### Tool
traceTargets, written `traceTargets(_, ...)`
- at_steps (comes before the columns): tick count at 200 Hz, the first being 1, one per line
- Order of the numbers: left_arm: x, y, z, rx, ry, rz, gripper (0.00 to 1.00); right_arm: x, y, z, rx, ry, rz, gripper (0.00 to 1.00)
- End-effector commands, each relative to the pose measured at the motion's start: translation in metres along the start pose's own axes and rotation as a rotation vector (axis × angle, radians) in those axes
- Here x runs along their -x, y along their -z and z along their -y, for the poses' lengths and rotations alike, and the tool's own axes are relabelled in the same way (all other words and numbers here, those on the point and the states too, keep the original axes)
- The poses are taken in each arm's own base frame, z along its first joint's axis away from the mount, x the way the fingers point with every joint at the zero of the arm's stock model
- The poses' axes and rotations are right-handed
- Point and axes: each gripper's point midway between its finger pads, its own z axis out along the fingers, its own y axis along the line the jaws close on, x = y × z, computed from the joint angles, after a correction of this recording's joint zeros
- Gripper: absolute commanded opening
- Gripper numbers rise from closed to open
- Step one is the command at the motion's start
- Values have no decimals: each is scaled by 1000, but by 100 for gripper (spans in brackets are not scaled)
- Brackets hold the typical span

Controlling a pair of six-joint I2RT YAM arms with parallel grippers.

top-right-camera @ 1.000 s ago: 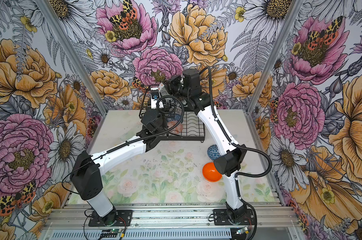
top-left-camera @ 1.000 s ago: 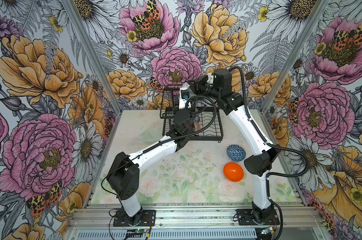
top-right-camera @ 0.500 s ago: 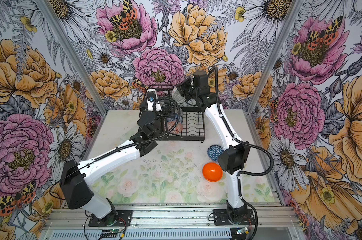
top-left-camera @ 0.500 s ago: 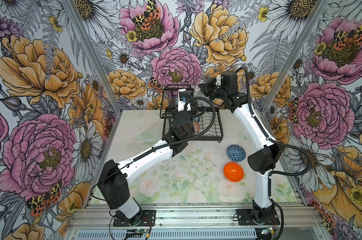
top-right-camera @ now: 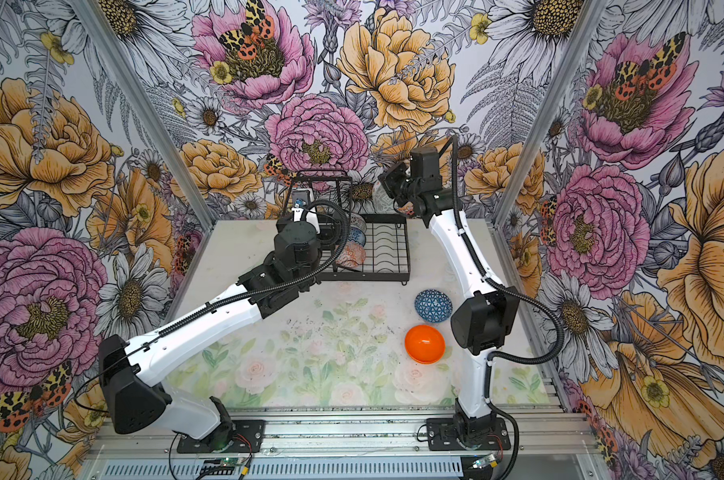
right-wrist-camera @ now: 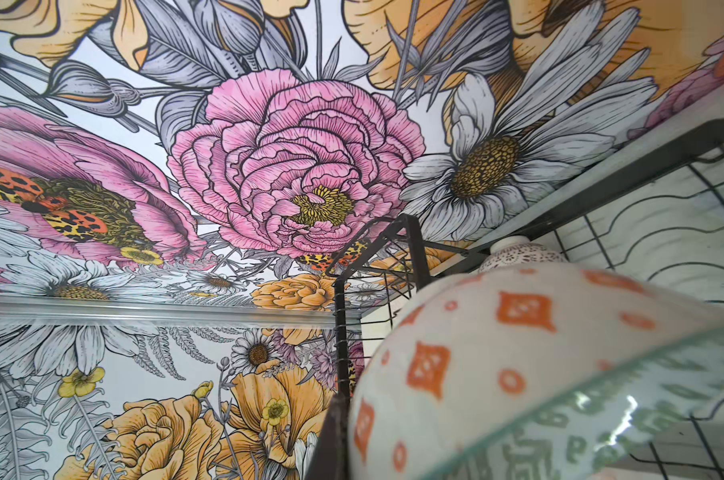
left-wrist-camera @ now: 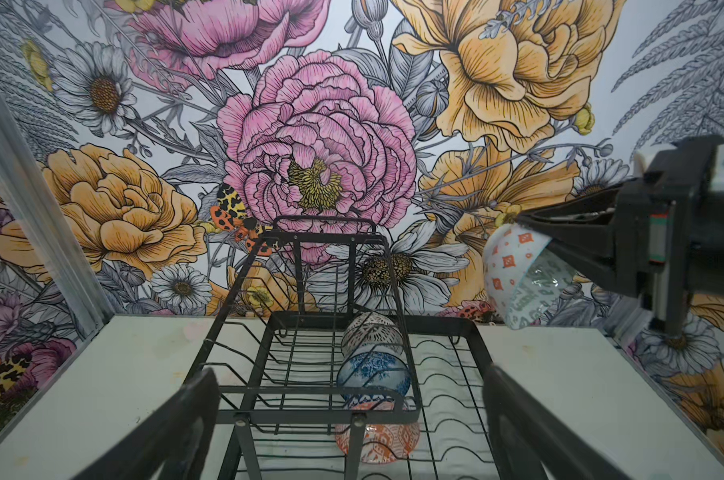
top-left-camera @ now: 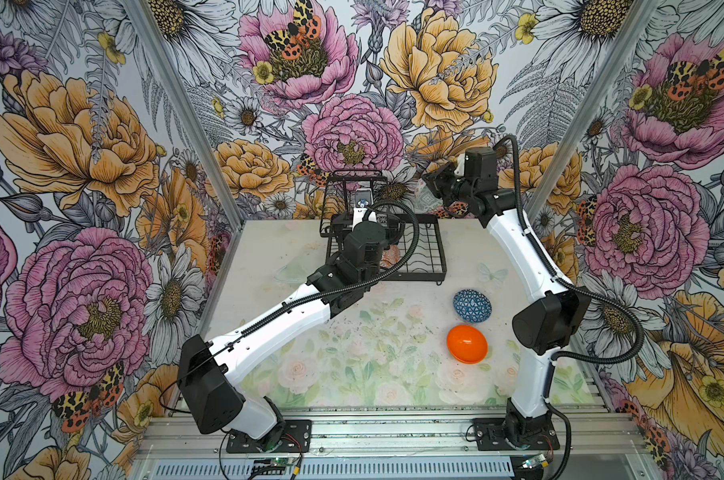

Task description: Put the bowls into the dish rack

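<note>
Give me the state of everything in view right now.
Left fingers: open, empty.
Right fingers: shut on diamond bowl.
Diamond bowl: held aloft, tilted.
Dish rack: holds three bowls.
Dark-and-white bowl: racked.
Blue-speckled bowl: racked.
Orange-patterned bowl: racked.
Triangle bowl: on table, upright.
Orange bowl: on table.

In both top views the left arm [top-left-camera: 293, 316] is covering the left gripper [left-wrist-camera: 347, 374] and partly covering the racked bowls [top-right-camera: 352, 254]. The left wrist view's edge is cropping that gripper's fingers [left-wrist-camera: 177, 424]. The held bowl [right-wrist-camera: 497, 353] is blurring and running off the right wrist view's edge, hiding the right gripper [left-wrist-camera: 522, 224] there.
</note>
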Motion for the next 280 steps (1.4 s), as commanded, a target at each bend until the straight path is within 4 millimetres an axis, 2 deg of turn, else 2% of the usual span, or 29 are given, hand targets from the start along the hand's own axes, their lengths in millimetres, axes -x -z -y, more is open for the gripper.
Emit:
traceTargets(1, -23, 1, 15, -102, 17, -135, 99, 23, 28, -24, 54, 102, 106, 0)
traceTargets(40, -31, -2, 28, -163, 100, -194, 99, 38, 22, 2, 12, 122, 162, 0)
traceTargets(70, -41, -7, 35, -163, 74, -256, 99, 48, 18, 10, 40, 164, 226, 0)
traceTargets(132, -58, -23, 23, -165, 44, -325, 99, 51, -2, 36, 146, 157, 321, 0)
traceTargets(180, -80, -47, 3, -135, -35, -385, 99, 39, -27, 51, 143, 197, 347, 0)
traceTargets(217, -79, -51, 9, -173, -98, -383, 99, 32, -40, 62, 167, 167, 398, 0)
traceTargets(234, -74, -52, 5, -171, -85, -376, 99, 31, -49, 67, 186, 151, 409, 0)
traceTargets(280, -83, -64, -8, -135, -37, -402, 99, 24, -79, 88, 195, 133, 377, 0)
